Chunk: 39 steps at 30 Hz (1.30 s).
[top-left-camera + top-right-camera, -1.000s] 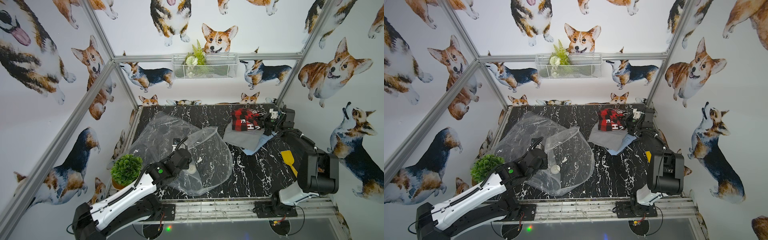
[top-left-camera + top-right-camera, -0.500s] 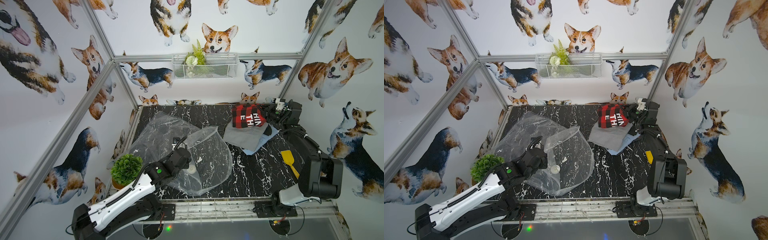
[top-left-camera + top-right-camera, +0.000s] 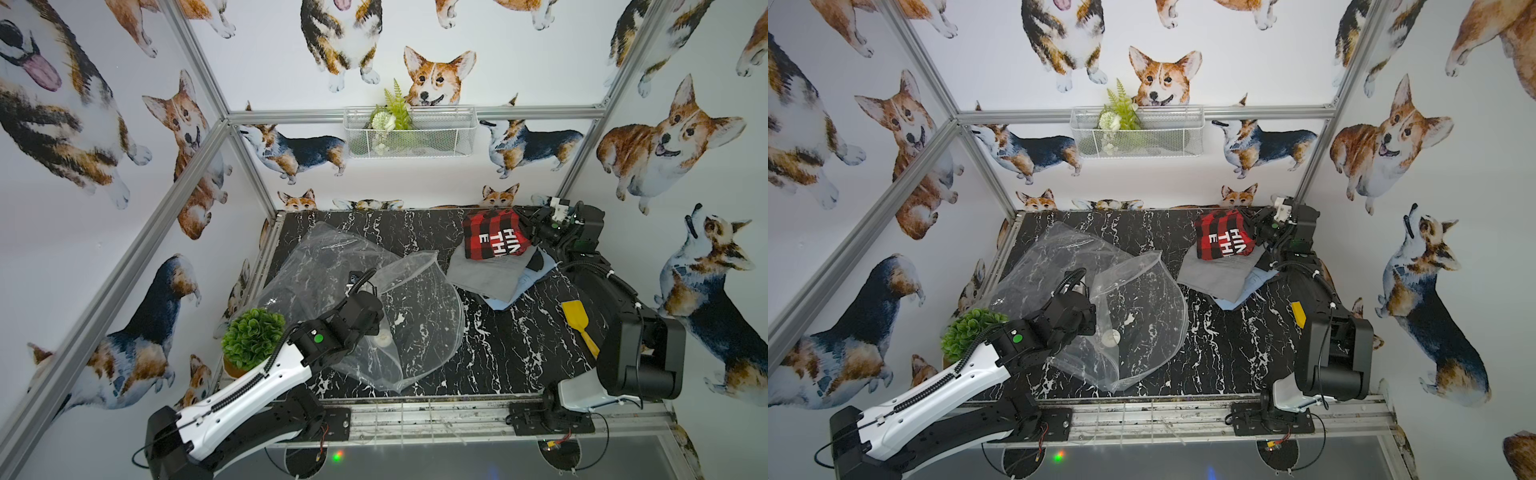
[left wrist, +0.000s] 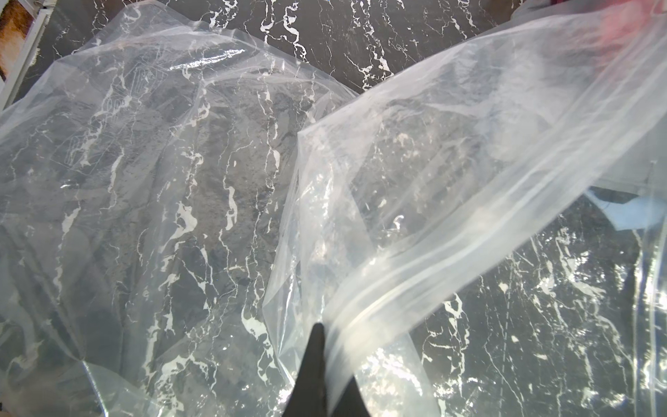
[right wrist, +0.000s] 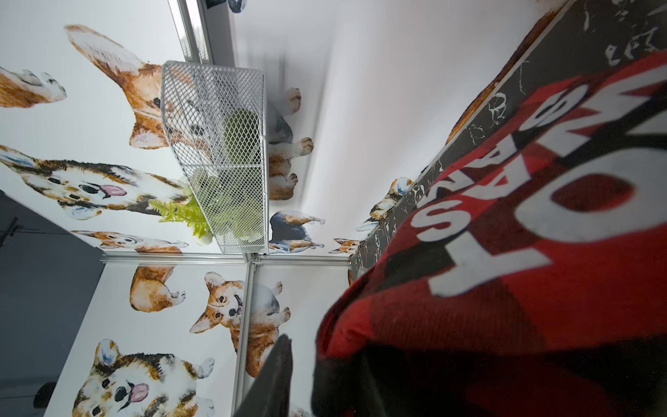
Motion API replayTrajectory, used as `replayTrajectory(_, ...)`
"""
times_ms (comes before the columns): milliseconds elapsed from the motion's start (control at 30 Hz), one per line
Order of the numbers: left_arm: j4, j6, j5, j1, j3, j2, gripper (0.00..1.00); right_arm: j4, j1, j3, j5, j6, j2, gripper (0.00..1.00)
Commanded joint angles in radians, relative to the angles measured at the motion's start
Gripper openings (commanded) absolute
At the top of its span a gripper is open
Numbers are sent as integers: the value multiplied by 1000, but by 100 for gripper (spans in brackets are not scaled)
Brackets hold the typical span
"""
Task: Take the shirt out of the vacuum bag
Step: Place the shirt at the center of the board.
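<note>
The red and black plaid shirt (image 3: 494, 235) (image 3: 1223, 241) with white letters lies outside the vacuum bag, on a pile of folded clothes at the far right. My right gripper (image 3: 531, 227) is at the shirt's right edge. In the right wrist view one finger (image 5: 276, 364) stands clear of the shirt (image 5: 505, 289), so the gripper is open; the other finger is hidden by cloth. The clear vacuum bag (image 3: 419, 307) with its round white valve (image 3: 382, 340) lies at the centre. My left gripper (image 4: 334, 355) is shut on its zip edge (image 4: 433, 245).
Part of the clear plastic bag (image 3: 328, 262) lies at the back left. The grey and blue folded clothes (image 3: 486, 276) sit under the shirt. A potted plant (image 3: 253, 338) stands front left, a yellow spatula (image 3: 579, 326) at the right edge, and a wire basket (image 3: 409, 133) on the back wall.
My right gripper has risen, and its jaws have parted. The left arm and the bag have not moved.
</note>
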Motion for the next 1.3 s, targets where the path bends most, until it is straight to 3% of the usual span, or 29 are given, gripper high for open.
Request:
replayTrajectory(0,-11,5,15,3,8,6,0,-154,-5,22,30,-112,-42,40)
replayTrajectory(300,-14,6,21,5,10,6,0,-343,-42,-1,110,-281,-135,44)
replayTrajectory(400,-18,7,20,5,8,2,0,-466,-45,13,197,-395,-191,43)
replayTrajectory(533,-14,4,20,4,-4,-6,0,-482,-44,-19,277,-474,-259,46)
replayTrajectory(733,-9,3,30,6,-4,1,0,-461,-42,4,248,-470,-191,46)
replayTrajectory(967,-9,2,29,5,-11,-7,0,-543,-44,173,213,-542,-48,47)
replayTrajectory(1167,-10,6,23,6,-17,-9,0,-623,-34,229,254,-623,-9,49)
replayTrajectory(1267,-13,10,19,5,-15,-12,0,-718,30,297,316,-724,39,49)
